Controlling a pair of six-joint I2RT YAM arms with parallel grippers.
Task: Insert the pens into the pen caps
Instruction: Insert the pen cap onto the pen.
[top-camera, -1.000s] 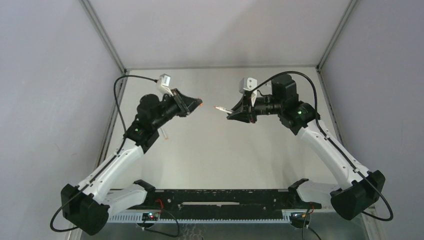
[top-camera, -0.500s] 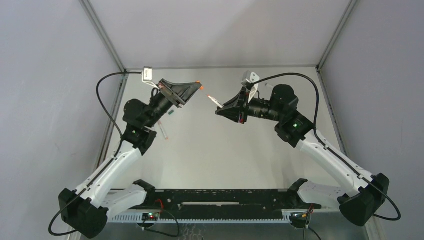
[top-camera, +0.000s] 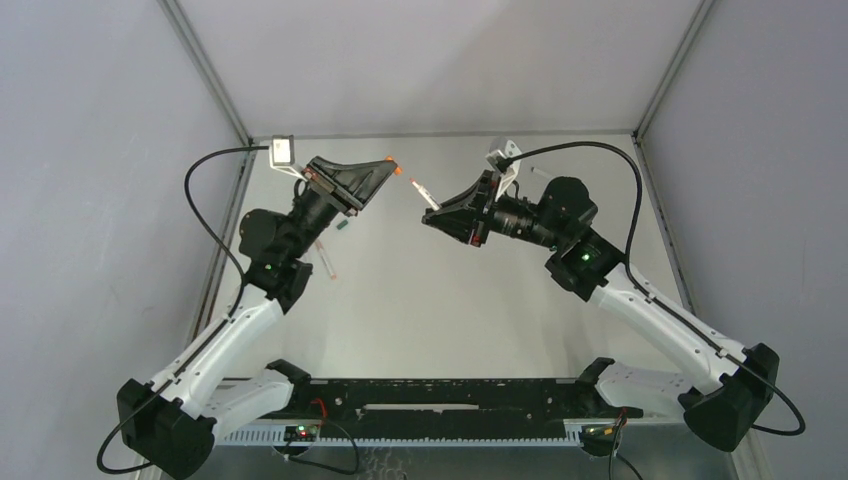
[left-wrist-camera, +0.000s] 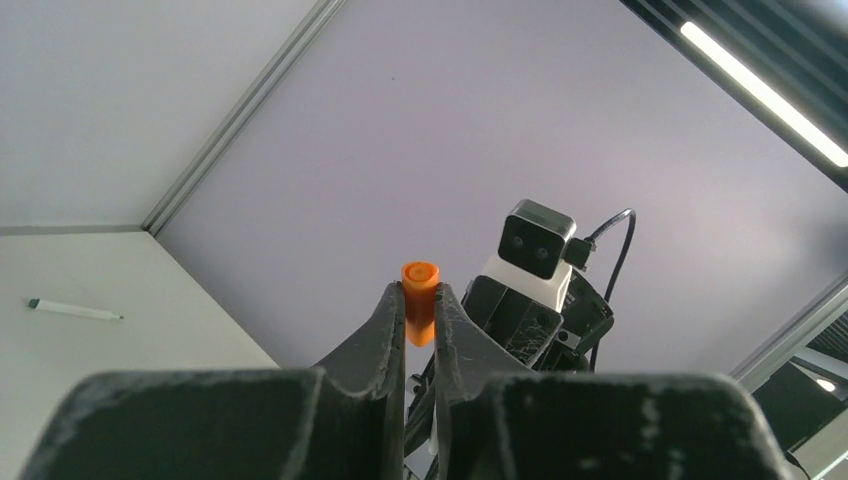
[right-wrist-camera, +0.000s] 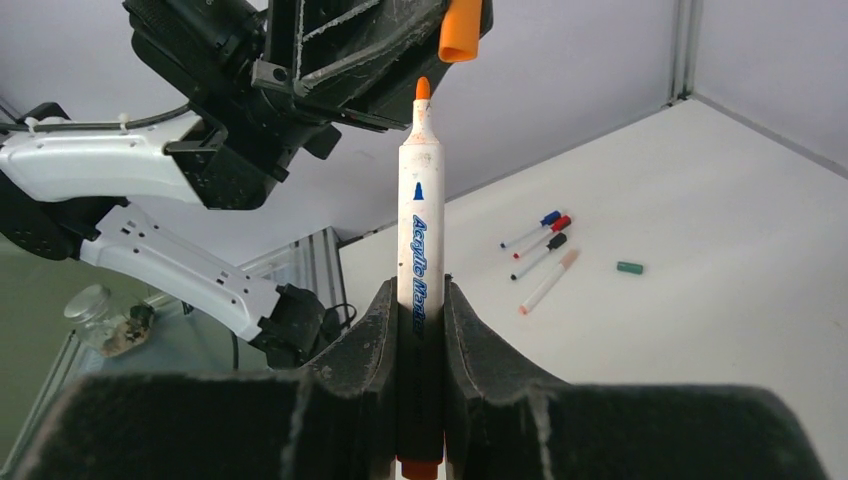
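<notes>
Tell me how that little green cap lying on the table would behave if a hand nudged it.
The green cap is a tiny plastic piece, so probably light and easily flicked away. It lies on its side on the smooth table, so it will likely roll or skid. It looks rigid, unlikely to squash.

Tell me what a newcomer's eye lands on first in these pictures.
The two arms meet in mid-air over the far part of the table. The left gripper pinches an orange cap, and the right gripper holds an orange-tipped acrylic marker, whose tip is close to the cap but not in it. Down on the table lies a cluster of loose pens, with a green cap a little apart.
</notes>
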